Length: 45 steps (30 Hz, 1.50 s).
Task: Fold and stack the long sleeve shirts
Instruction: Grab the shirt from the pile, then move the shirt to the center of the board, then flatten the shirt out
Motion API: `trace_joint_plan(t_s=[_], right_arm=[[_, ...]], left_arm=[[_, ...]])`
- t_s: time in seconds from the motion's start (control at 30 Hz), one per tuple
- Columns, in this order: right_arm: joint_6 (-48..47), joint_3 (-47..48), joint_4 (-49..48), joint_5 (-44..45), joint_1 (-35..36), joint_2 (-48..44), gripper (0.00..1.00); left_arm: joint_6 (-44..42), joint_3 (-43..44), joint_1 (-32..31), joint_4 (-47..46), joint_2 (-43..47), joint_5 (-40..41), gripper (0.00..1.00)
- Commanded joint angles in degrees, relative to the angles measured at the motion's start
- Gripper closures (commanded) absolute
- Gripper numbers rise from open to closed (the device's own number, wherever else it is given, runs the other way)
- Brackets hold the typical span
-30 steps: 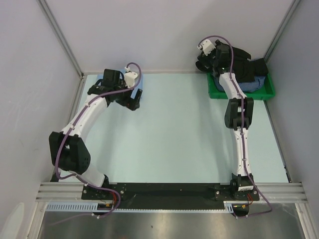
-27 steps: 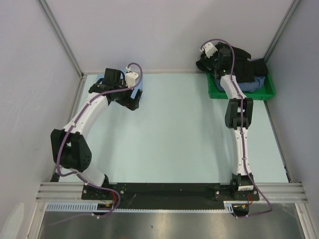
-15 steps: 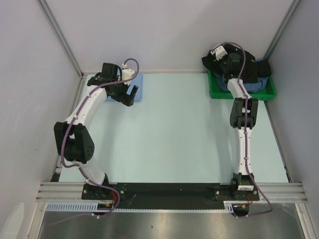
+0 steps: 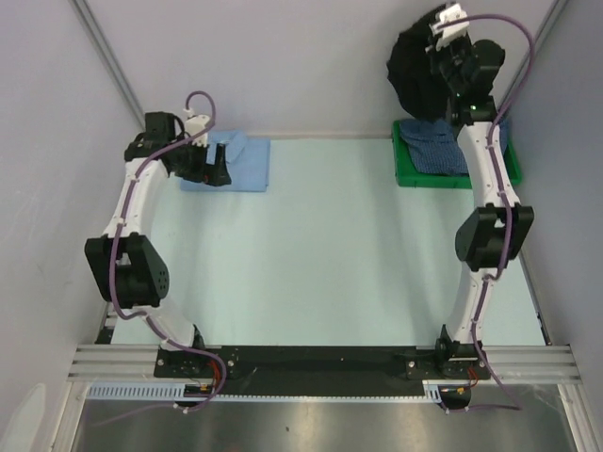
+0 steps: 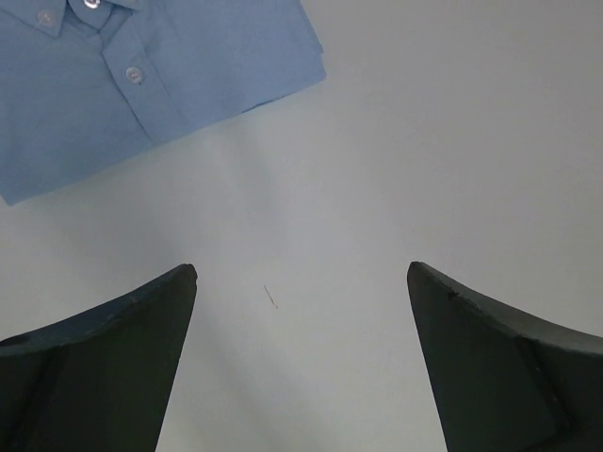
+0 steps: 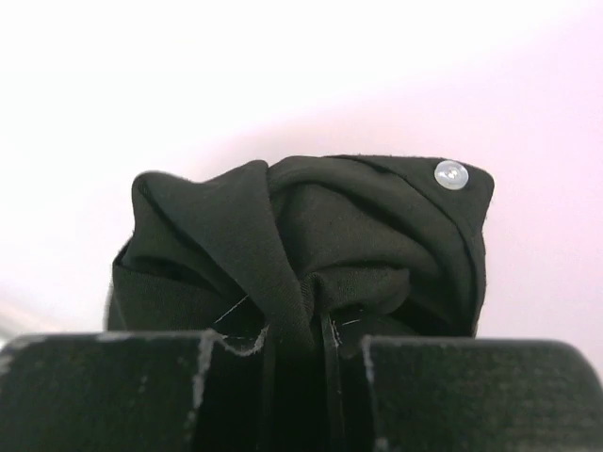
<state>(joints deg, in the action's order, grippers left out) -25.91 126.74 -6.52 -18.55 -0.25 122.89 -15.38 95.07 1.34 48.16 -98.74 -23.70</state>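
Black shirt hangs bunched at upper right, above the green bin, with no long axis readable. It is pinched in the nearly closed right gripper. Checked shirt lies in the bin beneath. Bare table lies down-left, likely room to spread. Left gripper is wide open and holds nothing, just beside the folded light blue shirt at upper left.

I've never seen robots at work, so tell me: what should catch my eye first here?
The right gripper holds a bunched black shirt high in the air above the green bin at the far right corner of the table, where a blue-and-white checked shirt lies. At the far left, a light blue shirt lies folded flat, with the left gripper open close by it.
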Motion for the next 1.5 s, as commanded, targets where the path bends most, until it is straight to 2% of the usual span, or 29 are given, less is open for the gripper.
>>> trace_joint_plan(t_s=[0.0, 0.13, 0.17, 0.2, 0.3, 0.4, 0.43, 0.47, 0.5, 0.53, 0.57, 0.6, 0.63, 0.7, 0.77, 0.8, 0.87, 0.9, 0.97, 1.0, 1.03, 1.07, 1.1, 1.2, 1.27, 1.37, 1.47], right_arm=[[4.72, 1.66, -1.92, -3.25, 7.36, -14.5, 1.0], [9.9, 4.31, 1.86, -1.06, 16.05, -19.79, 1.0], [10.7, 4.05, 1.87, 0.25, 20.86, -20.75, 1.0], [11.58, 3.61, 1.95, 3.05, 22.73, -21.81, 1.0], [18.68, -1.21, 4.32, 10.08, 28.01, -26.11, 1.0], [31.24, -14.37, 10.19, 17.29, 27.68, -33.14, 1.0], [33.62, -18.24, 16.74, 17.05, 26.89, -35.42, 0.84], [35.65, -26.89, 20.72, 16.96, 26.19, -39.35, 0.64], [36.28, -31.77, 23.89, 15.31, 25.14, -42.27, 0.26], [35.5, -36.95, 26.71, 13.03, 21.47, -44.99, 0.04], [34.45, -47.44, 27.17, 9.18, 19.0, -50.59, 0.0], [30.09, -51.55, 27.18, -0.78, 16.45, -52.91, 0.0], [26.74, -55.25, 28.83, -4.79, 12.51, -54.67, 0.0], [18.4, -59.83, 33.13, -9.12, 11.07, -56.7, 0.0], [11.0, -60.38, 38.41, -12.28, 8.0, -55.49, 0.01], [8.88, -59.25, 40.43, -15.35, 7.55, -52.52, 0.0], [7.46, -57.93, 44.65, -16.87, 7.37, -48.73, 0.0], [7.11, -57.05, 46.23, -19.48, 7.37, -46.36, 0.0], [7.88, -55.63, 47.4, -21.26, 7.63, -40.56, 0.0], [9.2, -55.55, 46.35, -21.44, 7.55, -39.06, 0.0], [10.95, -56.16, 42.08, -21.18, 7.55, -36.78, 0.01], [14.54, -56.42, 39.77, -21.36, 7.37, -35.71, 0.02], [15.97, -56.34, 37.92, -21.53, 7.46, -34.57, 0.03], [20.46, -54.94, 32.9, -22.23, 7.37, -29.74, 0.07], [20.9, -53.54, 30.35, -22.5, 7.55, -27.28, 0.09], [17.93, -51.16, 30.34, -23.81, 8.77, -25.95, 0.11], [12.13, -49.92, 32.62, -23.38, 11.49, -25.77, 0.11]], left_arm=[[3.24, -3.21, 5.23, -3.32, 5.91, -13.01, 0.01], [2.73, -9.62, 6.3, -7.37, 11.96, -16.46, 0.01], [2.55, -11.99, 6.22, -8.08, 13.12, -16.46, 0.0], [2.54, -13.05, 6.3, -9.39, 14.53, -16.03, 0.0], [2.64, -15.7, 6.65, -9.93, 18.4, -15.67, 0.01], [0.36, -17.63, 7.09, -9.75, 21.21, -15.76, 0.0], [-0.26, -18.16, 7.27, -9.49, 21.83, -15.41, 0.0], [-0.53, -18.77, 7.53, -9.23, 22.7, -13.84, 0.01], [-1.58, -18.86, 8.58, -7.92, 22.89, -13.83, 0.01], [-2.89, -19.13, 9.28, -6.69, 23.06, -14.96, 0.01], [-4.64, -19.39, 9.73, -3.72, 22.89, -16.19, 0.01], [-9.1, -19.74, 9.73, -1.86, 22.72, -16.72, 0.01], [-12.36, -20.18, 9.9, 0.33, 22.54, -18.12, 0.01], [-18.61, -21.85, 9.64, 5.09, 22.27, -19.62, 0.01], [-22.74, -23.95, 9.29, 8.94, 21.75, -20.24, 0.01], [-28.25, -24.4, 7.9, 10.62, 20.96, -21.2, 0.01], [-31.46, -26.67, 5.35, 12.3, 20.52, -20.77, 0.01], [-32.34, -27.47, 2.03, 12.13, 20.26, -20.33, 0.01], [-32.09, -29.05, -1.33, 11.0, 18.94, -20.59, 0.01], [-29.47, -29.32, -6.56, 9.86, 18.33, -20.77, 0.04], [-27.27, -29.59, -8.88, 8.11, 17.1, -21.12, 0.06], [-24.73, -29.68, -11.16, 3.91, 16.48, -21.29, 0.07], [-19.31, -29.68, -16.06, 1.43, 15.78, -20.86, 0.08], [-9.45, -28.8, -24.25, -9.38, 12.7, -16.83, 0.03], [-8.09, -26.01, -27.35, -11.5, 8.16, -12.44, 0.03], [-7.74, -23.44, -29.03, -8.8, 4.79, -12.42, 0.04], [-10.98, -27.54, -29.03, -7.65, 5.31, -11.63, 0.05]])
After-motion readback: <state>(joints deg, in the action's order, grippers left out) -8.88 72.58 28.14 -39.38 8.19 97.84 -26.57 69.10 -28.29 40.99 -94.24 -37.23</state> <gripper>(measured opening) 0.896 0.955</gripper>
